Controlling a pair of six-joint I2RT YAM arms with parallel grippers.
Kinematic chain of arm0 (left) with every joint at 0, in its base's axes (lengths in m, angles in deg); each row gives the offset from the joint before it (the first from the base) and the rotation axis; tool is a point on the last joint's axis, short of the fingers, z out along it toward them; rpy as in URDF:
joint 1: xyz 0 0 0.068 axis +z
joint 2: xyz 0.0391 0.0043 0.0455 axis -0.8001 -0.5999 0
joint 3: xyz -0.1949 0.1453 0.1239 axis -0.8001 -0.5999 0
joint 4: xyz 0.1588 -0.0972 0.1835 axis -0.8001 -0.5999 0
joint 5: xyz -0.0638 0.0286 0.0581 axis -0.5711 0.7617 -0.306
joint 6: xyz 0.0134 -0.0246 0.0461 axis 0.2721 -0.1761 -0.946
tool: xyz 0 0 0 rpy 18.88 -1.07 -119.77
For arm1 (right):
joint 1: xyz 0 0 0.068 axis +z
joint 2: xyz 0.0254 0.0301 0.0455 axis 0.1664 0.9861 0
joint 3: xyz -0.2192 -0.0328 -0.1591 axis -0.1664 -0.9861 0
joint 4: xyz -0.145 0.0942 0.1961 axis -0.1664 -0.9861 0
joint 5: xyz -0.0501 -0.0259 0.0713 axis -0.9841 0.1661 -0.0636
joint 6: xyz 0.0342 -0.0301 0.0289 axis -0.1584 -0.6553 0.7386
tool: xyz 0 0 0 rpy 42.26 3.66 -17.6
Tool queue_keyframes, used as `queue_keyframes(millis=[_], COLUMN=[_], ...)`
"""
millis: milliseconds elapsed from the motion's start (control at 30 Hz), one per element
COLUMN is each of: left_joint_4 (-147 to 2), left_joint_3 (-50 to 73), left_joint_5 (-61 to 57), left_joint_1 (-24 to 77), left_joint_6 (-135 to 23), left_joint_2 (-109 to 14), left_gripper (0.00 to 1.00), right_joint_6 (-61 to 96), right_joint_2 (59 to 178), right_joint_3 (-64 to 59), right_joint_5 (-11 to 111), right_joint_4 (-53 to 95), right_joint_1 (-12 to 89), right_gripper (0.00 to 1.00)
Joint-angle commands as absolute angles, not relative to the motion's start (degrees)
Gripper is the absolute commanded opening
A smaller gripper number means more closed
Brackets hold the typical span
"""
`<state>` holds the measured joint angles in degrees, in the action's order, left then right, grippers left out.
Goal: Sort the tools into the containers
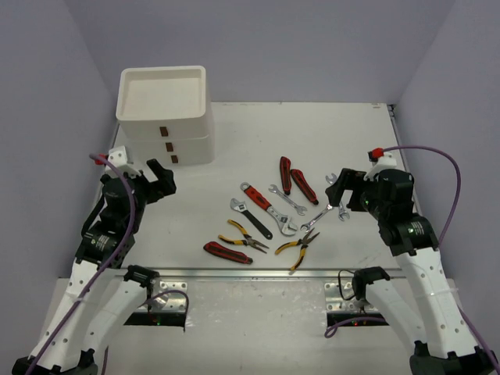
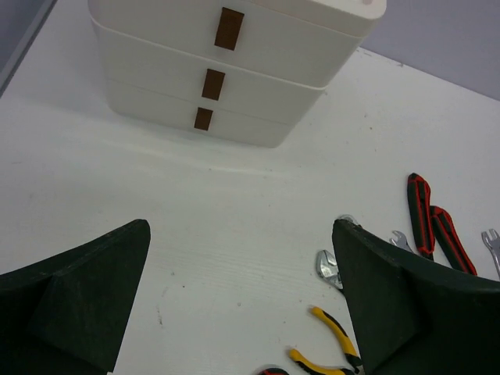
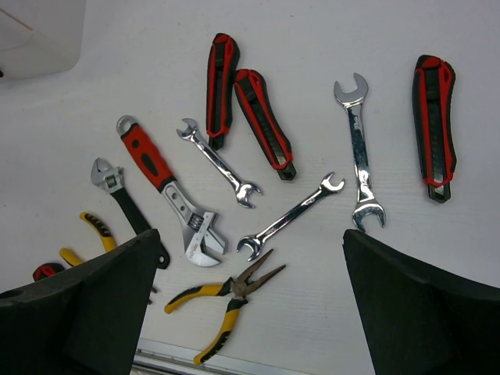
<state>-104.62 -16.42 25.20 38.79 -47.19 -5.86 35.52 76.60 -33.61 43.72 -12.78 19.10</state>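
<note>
Left gripper (image 1: 162, 181) and right gripper (image 1: 342, 192) both gape wide, holding nothing.
Tools (image 1: 256, 196) lie scattered mid-frame, near the right one; the white drawer box (image 1: 164, 117) sits upper left, drawers closed.

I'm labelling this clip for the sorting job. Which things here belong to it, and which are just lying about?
Belong to the job:
- white drawer box
- red wrench
- black wrench
- silver wrenches
- yellow pliers
- red-black tools

Not part of it:
- table
- purple cables, which belong to the rig
</note>
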Motion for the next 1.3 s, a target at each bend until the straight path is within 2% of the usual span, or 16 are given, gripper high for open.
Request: queue_keyframes(millis=[0,200,500,600,767,867,1067,1267], left_joint_4=[-101.4,-100.0,-92.5,-91.2,-86.7,-86.9,-88.3,-85.4], left_joint_3=[-15.8,-14.6,-7.7,0.2,10.4,13.3,14.9,9.4], left_joint_5=[23.8,18.2,24.9,25.3,21.1,20.0,15.9,12.3], left_joint_1=[40.0,42.5,42.6,42.6,43.8,46.1,49.4,51.5], left_joint_6=[-46.8,-44.8,-44.1,-47.3,-61.4,-66.8,-70.4,-69.6], left_joint_2=[-6.1,-11.1,-25.4,-34.9,-47.4,-52.5,-56.5,-54.7], left_gripper=[1.00,1.00,1.00,1.00,1.00,0.99,0.83,0.74], right_joint_6=[36.5,38.9,36.8,36.2,35.8,35.6,36.0,35.9], right_joint_2=[76.6,74.4,77.1,78.5,78.3,77.3,75.7,74.6], right_joint_3=[-33.1,-36.0,-35.3,-35.3,-36.1,-36.3,-36.8,-37.7], right_joint_5=[42.8,44.0,49.6,53.3,57.2,59.0,61.8,61.2], right_joint_4=[-9.6,-4.8,-3.8,-2.9,-1.6,-1.2,0.1,0.5], right_joint_1=[19.2,19.2,19.2,19.2,19.2,19.2,20.5,21.4], right_gripper=[0.99,0.99,0.99,0.99,0.99,0.99,0.99,0.99])
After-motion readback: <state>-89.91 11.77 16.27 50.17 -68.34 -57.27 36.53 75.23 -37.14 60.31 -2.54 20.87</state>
